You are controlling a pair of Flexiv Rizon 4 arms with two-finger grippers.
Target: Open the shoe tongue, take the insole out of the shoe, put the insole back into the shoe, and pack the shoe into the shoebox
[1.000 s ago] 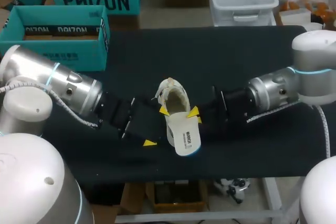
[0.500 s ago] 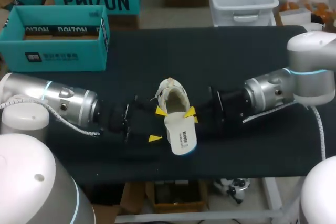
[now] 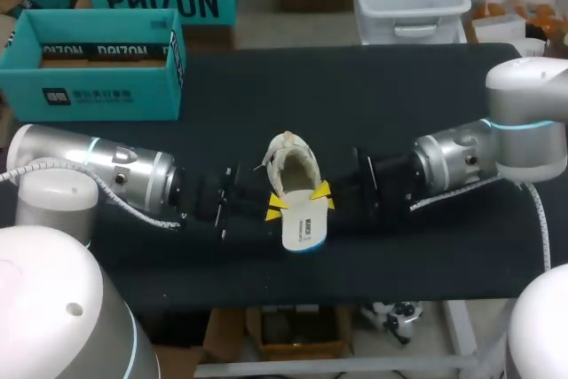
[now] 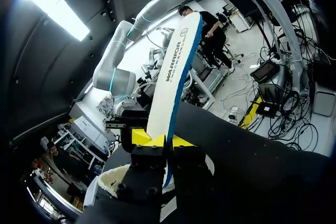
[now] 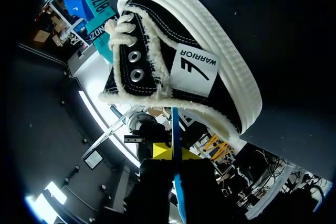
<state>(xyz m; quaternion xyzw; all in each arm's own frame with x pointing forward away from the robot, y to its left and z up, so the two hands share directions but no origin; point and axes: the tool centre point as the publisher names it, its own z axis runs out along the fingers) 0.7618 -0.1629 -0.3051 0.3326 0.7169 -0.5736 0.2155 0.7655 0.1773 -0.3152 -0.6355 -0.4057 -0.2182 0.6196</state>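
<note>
Midway across the table (image 3: 390, 86) the shoe (image 3: 291, 159) lies, insole (image 3: 303, 230) jutting toward 6 o'clock; left gripper (image 3: 277, 206) at 9 and right gripper (image 3: 324, 194) at 3 both clamp the insole.

Robot lab, set up as a manipulation test cell. Evidence: two industrial-type arms, left arm (image 3: 98, 170) & right arm (image 3: 484, 153), silver-and-white housings w/ blue light rings at the joints. A white corrugated cable (image 3: 120, 204) runs along the outside of the left one. Both come in from opposite sides over a single tabletop (image 3: 373, 86) covered in plain black cloth. Props are few & look staged: one open teal shoebox (image 3: 89, 95) at the tabletop's far left corner, and one shoe (image 3: 293, 159) w/ its insole (image 3: 304, 228) mid-tabletop btwn the arms.
</note>
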